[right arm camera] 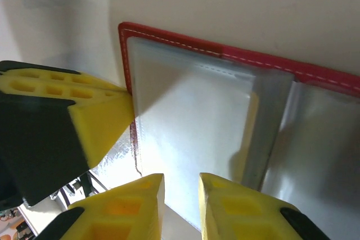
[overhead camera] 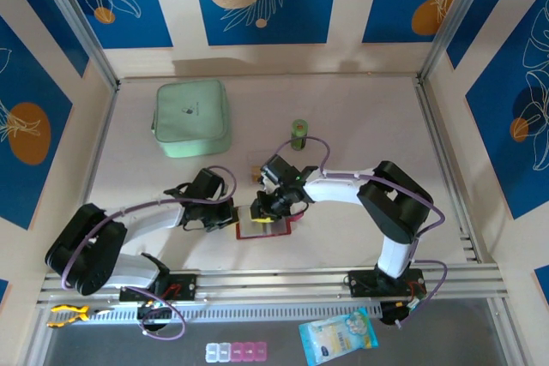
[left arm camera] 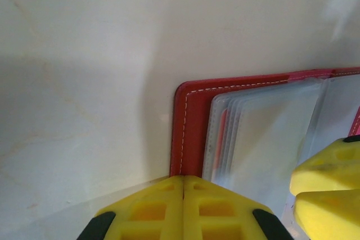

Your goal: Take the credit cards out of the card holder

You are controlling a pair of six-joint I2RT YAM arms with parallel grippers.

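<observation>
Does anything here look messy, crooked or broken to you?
Nothing stands out. The red card holder lies open and flat on the table, its clear sleeves tidy; the mint-green case sits closed.

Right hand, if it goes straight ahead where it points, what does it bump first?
Probably the clear sleeves of the open red card holder, just beyond the right hand; depth is unclear.

Your pale table [overhead camera: 360, 117] carries a mint-green case [overhead camera: 190, 117] at ten o'clock, green cylinder [overhead camera: 298, 133] at twelve, card holder [overhead camera: 287, 227] at six.
</observation>
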